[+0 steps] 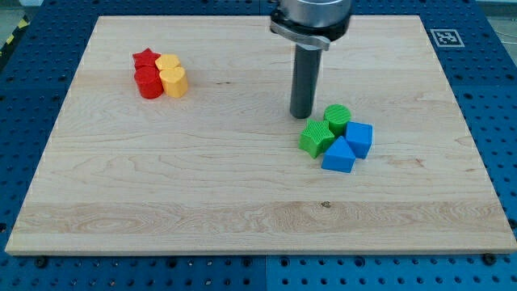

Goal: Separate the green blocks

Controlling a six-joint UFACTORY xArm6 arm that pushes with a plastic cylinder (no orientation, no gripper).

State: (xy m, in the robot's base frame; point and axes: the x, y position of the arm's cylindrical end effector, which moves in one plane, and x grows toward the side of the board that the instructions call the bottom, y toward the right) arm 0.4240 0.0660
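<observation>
Blue pegboard is framing a pale wooden board (242, 186) that is filling most of the frame. Right of centre, the arm's dark rod is standing upright, and its tip (301, 115) is resting on the wood just to the upper left of a tight cluster of four blocks. No gripper is fitted, so nothing is being grasped or let go; the rod is merely touching the table.

The green cylinder (337, 118) is sitting at the cluster's top, and the green star (316, 137) is sitting just below and to its left, the two apparently touching. A blue cube (359, 139) and a blue triangular block (338, 155) are crowding the lower right side. Far off in the upper left, a red star (145, 59), a red cylinder (149, 82), a yellow heart-like block (168, 63) and another yellow block (174, 82) are huddling together.

I judge the separating push has not begun: the tip is lining up near the seam between the greens. The next move is calling for a drive down-right into that seam, without dragging the blue pair along.
</observation>
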